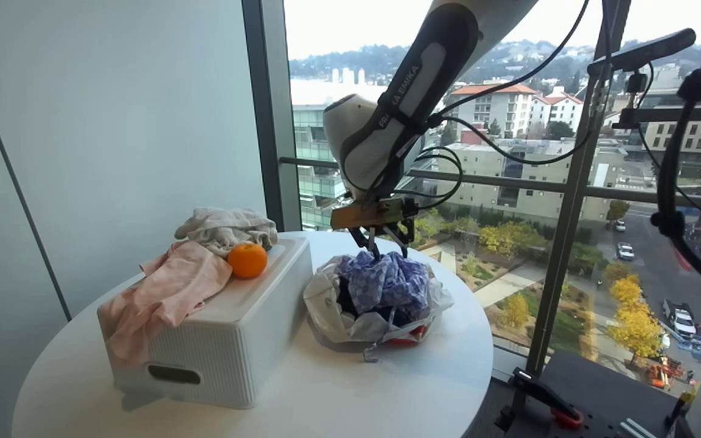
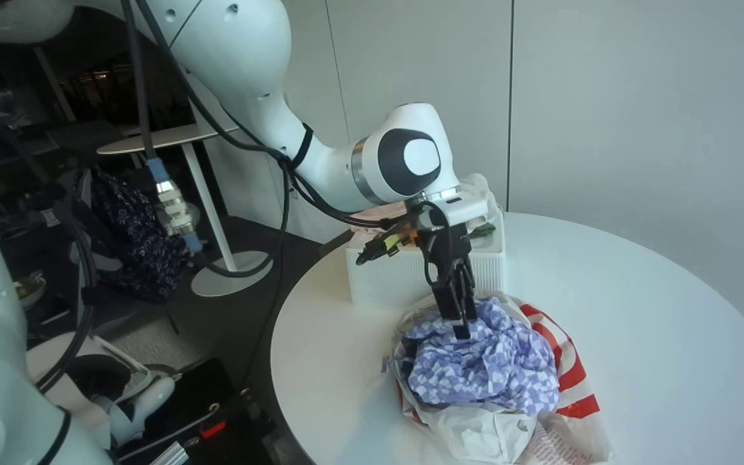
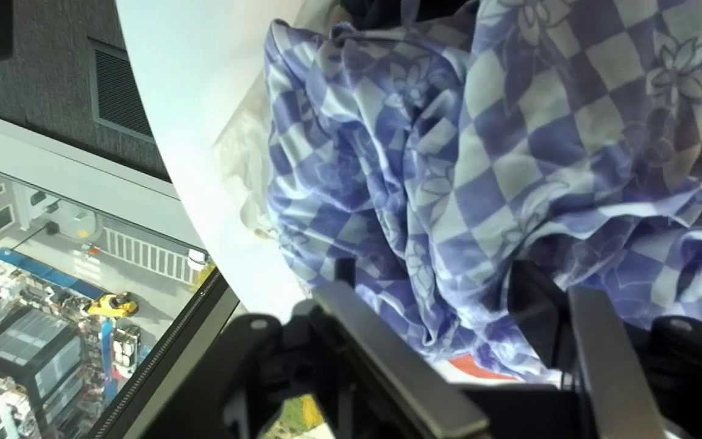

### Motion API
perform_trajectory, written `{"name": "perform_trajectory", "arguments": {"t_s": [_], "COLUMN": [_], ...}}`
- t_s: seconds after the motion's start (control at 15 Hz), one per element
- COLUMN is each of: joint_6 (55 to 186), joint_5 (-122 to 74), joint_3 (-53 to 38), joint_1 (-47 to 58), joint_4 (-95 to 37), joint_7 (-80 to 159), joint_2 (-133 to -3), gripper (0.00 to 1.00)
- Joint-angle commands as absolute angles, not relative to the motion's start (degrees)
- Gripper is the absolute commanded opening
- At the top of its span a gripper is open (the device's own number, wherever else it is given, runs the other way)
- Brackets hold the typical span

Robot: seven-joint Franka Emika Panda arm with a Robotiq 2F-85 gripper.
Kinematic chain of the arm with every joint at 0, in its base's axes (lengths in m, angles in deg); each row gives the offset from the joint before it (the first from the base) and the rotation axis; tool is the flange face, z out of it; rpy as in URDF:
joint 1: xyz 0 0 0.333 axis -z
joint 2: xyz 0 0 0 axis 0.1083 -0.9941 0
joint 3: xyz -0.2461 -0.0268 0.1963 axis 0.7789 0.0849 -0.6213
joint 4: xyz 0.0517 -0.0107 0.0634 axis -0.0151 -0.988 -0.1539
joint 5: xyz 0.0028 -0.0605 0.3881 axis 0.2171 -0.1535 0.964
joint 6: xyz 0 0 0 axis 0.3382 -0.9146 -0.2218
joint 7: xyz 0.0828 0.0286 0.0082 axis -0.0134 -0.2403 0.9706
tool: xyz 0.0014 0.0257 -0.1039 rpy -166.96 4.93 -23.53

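My pincer (image 1: 390, 253) is spread wide, down at the purple cloth (image 1: 387, 285), with folds lying between its fingers and nothing gripped that I can make out. The cloth sits bunched in a white bag (image 1: 324, 310), just right of centre in an exterior view. I judge the step in hand to be letting go; the next move calls for lifting away empty, clear of the bag's crumpled rim, which could snag. Left of centre on the desk (image 1: 350, 395), a box (image 1: 271, 328) carries an orange (image 1: 247, 261), a pink cloth (image 1: 174, 283) and a grey cloth (image 1: 229, 230).
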State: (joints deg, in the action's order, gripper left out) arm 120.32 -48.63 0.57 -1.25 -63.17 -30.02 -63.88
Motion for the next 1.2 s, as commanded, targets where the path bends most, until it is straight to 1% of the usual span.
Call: {"name": "perform_trajectory", "arguments": {"t_s": [0.0,0.2,0.4,0.73,1.13], "joint_6": [122.31,124.22,126.64,127.47,127.3], "joint_5": [-56.82,-60.76,-60.13,-59.56,-50.9], "joint_3": [-1.64,-5.87,-10.48,-17.32,-20.5], "joint_1": [-0.73,0.94,0.83,-0.68,-3.01], "joint_4": [-68.65,-68.42,-66.24,-59.59,-48.76], "joint_7": [-35.09,-36.44,-33.33,-28.78,-20.46], "joint_2": [-51.53,-46.69,-45.98,-50.17,-58.05], "gripper": [0.99,1.0,1.0,1.0,1.0]}}
